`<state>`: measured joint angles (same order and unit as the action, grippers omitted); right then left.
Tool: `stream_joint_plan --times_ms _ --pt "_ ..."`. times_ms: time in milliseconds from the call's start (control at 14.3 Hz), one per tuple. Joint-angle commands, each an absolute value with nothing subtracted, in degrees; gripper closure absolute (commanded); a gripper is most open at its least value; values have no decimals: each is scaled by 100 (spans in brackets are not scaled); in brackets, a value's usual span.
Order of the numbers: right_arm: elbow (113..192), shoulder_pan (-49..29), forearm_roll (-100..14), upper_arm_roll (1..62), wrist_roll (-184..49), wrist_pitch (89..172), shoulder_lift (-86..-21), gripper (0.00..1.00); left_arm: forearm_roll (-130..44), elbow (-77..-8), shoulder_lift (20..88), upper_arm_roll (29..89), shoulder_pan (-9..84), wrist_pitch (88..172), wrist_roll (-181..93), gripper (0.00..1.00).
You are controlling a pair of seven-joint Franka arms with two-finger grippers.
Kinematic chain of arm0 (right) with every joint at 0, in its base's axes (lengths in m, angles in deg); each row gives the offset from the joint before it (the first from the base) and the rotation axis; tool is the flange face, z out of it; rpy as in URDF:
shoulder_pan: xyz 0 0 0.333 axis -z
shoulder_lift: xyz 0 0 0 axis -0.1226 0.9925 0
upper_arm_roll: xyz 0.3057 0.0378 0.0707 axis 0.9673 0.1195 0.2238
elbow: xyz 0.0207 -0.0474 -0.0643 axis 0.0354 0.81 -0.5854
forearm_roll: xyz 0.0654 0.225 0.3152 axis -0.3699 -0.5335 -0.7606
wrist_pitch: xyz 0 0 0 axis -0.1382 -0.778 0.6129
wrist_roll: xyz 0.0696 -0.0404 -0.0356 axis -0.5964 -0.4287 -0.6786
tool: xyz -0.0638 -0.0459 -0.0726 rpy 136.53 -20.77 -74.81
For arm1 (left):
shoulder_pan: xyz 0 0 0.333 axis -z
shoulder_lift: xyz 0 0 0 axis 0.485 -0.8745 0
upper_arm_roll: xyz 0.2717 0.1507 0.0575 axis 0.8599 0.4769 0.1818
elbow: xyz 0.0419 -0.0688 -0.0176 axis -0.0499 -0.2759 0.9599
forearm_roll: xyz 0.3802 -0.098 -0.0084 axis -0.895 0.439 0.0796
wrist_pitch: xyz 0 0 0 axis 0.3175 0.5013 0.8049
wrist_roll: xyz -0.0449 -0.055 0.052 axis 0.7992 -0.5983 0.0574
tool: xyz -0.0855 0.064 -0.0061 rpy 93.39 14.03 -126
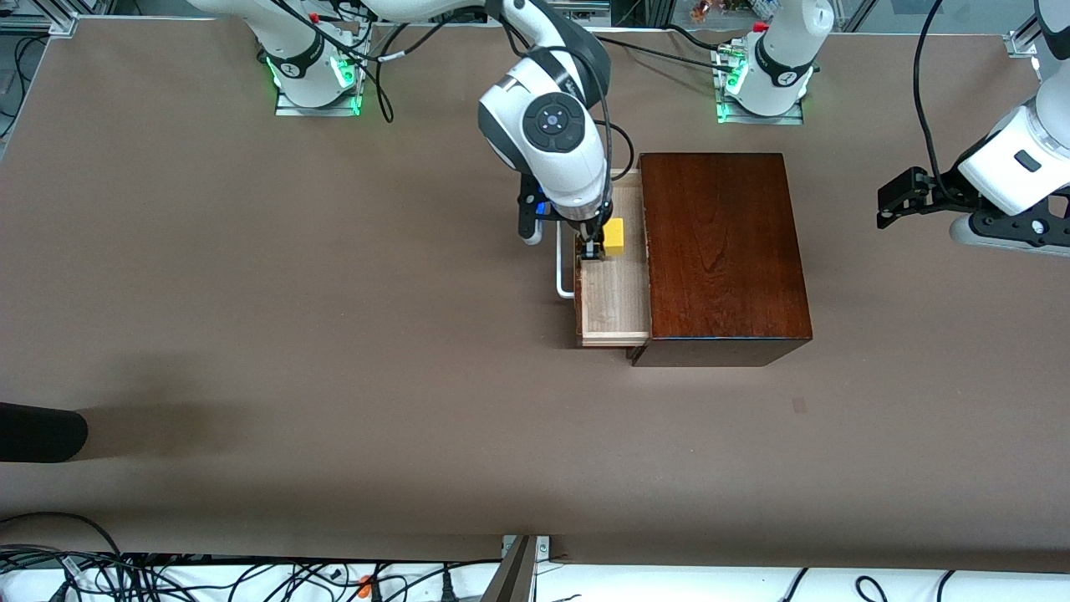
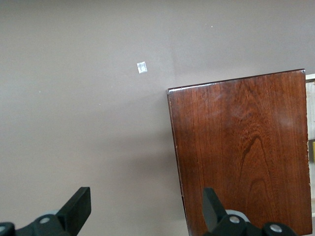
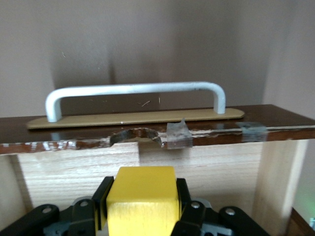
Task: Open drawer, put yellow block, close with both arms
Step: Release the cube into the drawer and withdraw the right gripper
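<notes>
The dark wooden box (image 1: 723, 251) stands mid-table with its drawer (image 1: 614, 297) pulled open toward the right arm's end, the white handle (image 1: 563, 272) on its front. My right gripper (image 1: 598, 247) is over the open drawer, shut on the yellow block (image 1: 613, 237). In the right wrist view the block (image 3: 142, 189) sits between the gripper's (image 3: 142, 209) fingers, with the pale drawer wall (image 3: 206, 164) and the handle (image 3: 135, 91) past it. My left gripper (image 1: 896, 199) waits open and empty above the table at the left arm's end; its wrist view shows the gripper (image 2: 146, 211) by the box top (image 2: 246, 147).
A black object (image 1: 42, 433) pokes in at the right arm's end of the table, nearer the front camera. A small pale mark (image 1: 799, 405) lies on the table nearer the camera than the box; it shows in the left wrist view (image 2: 141, 67). Cables run along the near edge.
</notes>
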<state>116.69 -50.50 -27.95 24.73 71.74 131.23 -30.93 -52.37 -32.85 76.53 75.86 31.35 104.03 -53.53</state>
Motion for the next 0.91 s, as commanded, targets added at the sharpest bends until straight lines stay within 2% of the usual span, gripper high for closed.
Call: stream_joint_plan --times_ms 0,70,140,210,280,350,490,840 --pt "11418 -5149 -2861 2452 7331 13234 -2820 100 -5100 -3097 7557 7571 3112 10265 -5366 0" --pt "11418 -5167 -2861 2443 7339 13234 -2776 100 -5100 -3088 7557 7571 3112 10265 -5357 0" --pt "11418 -5176 -2861 2443 7339 13243 -2732 89 -5100 -3088 7557 7571 3112 10265 -5357 0" --pt "11427 -5184 -2843 2443 7331 13252 -2732 52 -5100 -3088 7557 7571 3112 10265 -5357 0" --pt "11419 -5193 -2843 2443 7331 13209 -2741 11 -5100 -3088 7557 7571 3112 10265 -5357 0" --pt "11418 -5193 -2835 2417 7331 13173 -2784 0 -5100 -3088 7557 7571 3112 10265 -5357 0" --pt "11384 -5149 -2843 2338 7313 12771 -2872 0 -5100 -3088 7557 7571 3112 10265 -5357 0" --pt "11181 -4386 -2861 2347 6543 11199 -3873 0 -5100 -3088 7557 7579 3112 10273 -5357 0"
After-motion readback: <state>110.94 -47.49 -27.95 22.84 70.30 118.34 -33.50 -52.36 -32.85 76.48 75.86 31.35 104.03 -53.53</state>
